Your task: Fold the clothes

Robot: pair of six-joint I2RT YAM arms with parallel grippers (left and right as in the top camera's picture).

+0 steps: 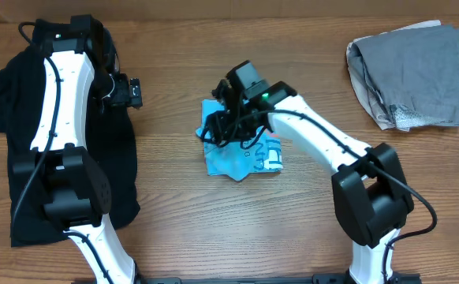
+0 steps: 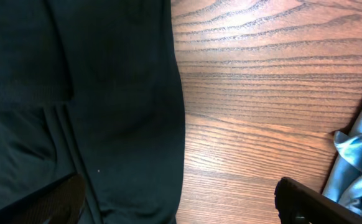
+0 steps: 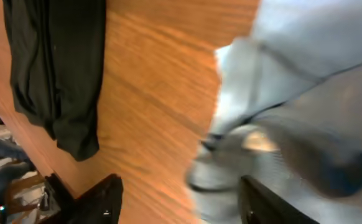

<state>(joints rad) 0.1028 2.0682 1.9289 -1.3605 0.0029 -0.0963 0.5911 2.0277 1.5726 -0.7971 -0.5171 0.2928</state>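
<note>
Wood-grain table (image 1: 174,197), three bits of laundry on it. A black garment (image 1: 9,118) lay spread down the left side, mostly under the left arm. A crumpled light blue garment (image 1: 249,158) with mostly dark blue print sat in the middle. A grey garment (image 1: 411,71) lay loosely folded at the far right corner, well apart from the other two.

The left gripper (image 1: 131,93) hung just off the right edge of the black garment. In its wrist cam the two fingers (image 2: 63,199) were spread wide with nothing between them, just cloth edge and bare wood below.

The right gripper (image 1: 218,126) was above the left side of the blue garment. That wrist view was really blurry, but its fingers (image 3: 103,199) stood apart too. The blue fabric was bunched up below the right-hand finger, and wood showed in the gap. It didn't look clamped on anything.
</note>
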